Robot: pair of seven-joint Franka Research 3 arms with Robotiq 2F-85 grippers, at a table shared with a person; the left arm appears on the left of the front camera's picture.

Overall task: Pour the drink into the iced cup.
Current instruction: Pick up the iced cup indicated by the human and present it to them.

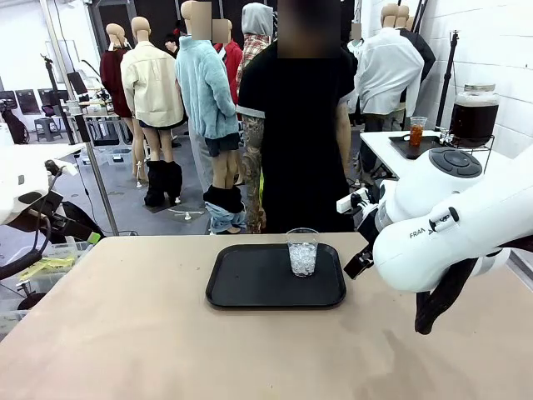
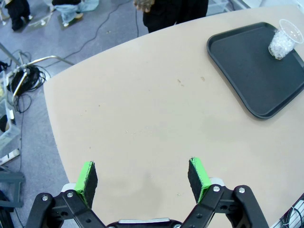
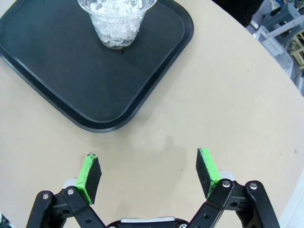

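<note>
The drink (image 1: pixel 473 122) was dark brown and filled a lidded glass jar (image 1: pixel 475 90) that stood on a wire stand at the far right corner of a white side table (image 1: pixel 379 143), well apart from the main table (image 1: pixel 125 333). A small plastic cup (image 1: pixel 416 131) with an amber-orange drink stood near the jar, on a dark tray (image 1: pixel 403 148) on the same side table.

The iced cup (image 1: pixel 302 252), clear plastic and partly filled with crushed ice, stood upright on a black tray (image 1: pixel 250 287), near that tray's far right corner. The black tray lay in the middle of the main table, close to its far edge. A person (image 1: pixel 300 142) in a black shirt stood just behind that far edge.

The right arm (image 1: pixel 450 221) reached in over the right side of the main table. In the right wrist view, the right gripper (image 3: pixel 148 175) hung with its jaws spread wide and nothing between them, above bare table just beside one edge of the black tray, with the iced cup at the tray's far side. In the left wrist view, the left gripper (image 2: pixel 142 178) was likewise spread wide and empty, above bare table, well apart from the black tray and iced cup.
</note>
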